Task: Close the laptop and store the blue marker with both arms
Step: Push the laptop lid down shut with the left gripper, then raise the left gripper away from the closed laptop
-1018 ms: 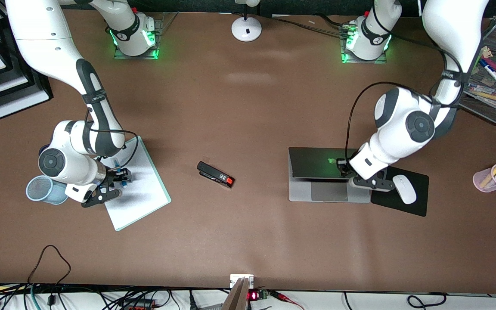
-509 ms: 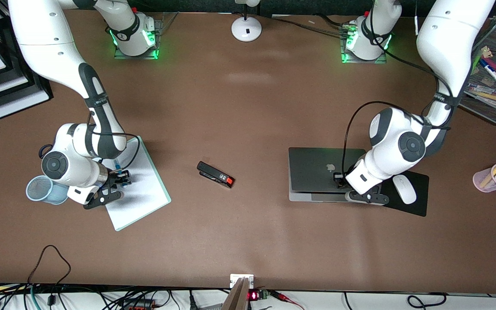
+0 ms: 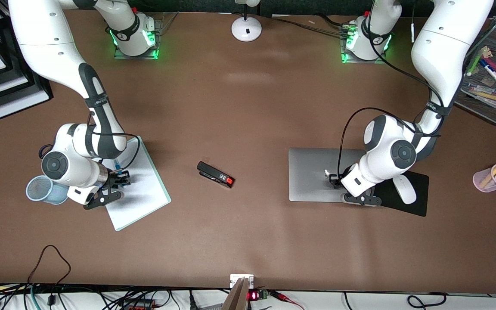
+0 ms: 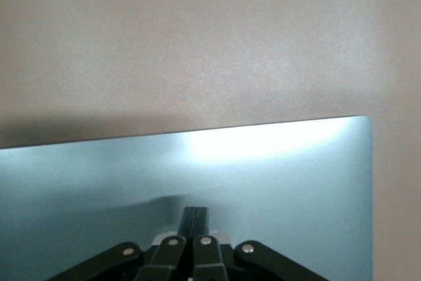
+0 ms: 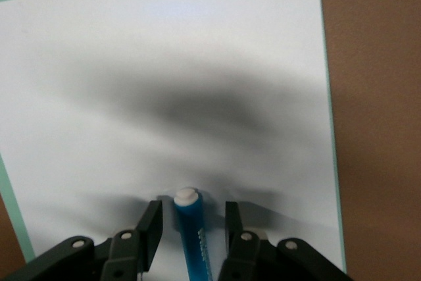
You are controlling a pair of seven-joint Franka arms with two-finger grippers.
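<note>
The silver-grey laptop (image 3: 312,174) lies closed and flat on the table, beside the mouse pad. My left gripper (image 3: 333,180) is shut and empty, its tips pressed down on the lid (image 4: 197,176). The blue marker (image 5: 193,231) with its whitish end lies on the white board (image 3: 138,189) at the right arm's end of the table. My right gripper (image 5: 191,218) is open, low over the board, with one finger on each side of the marker and a gap between them and it. In the front view the right gripper (image 3: 116,177) shows with a bit of the marker (image 3: 117,165).
A pale blue mesh cup (image 3: 41,189) stands beside the board. A black stapler (image 3: 215,174) lies mid-table. A white mouse (image 3: 404,189) sits on the black pad (image 3: 418,204). A pink cup of markers (image 3: 495,176) and a wire tray (image 3: 495,73) are at the left arm's end.
My left gripper pushed the laptop lid down from half open to fully closed. My right gripper stayed low around the marker with hardly any movement.
</note>
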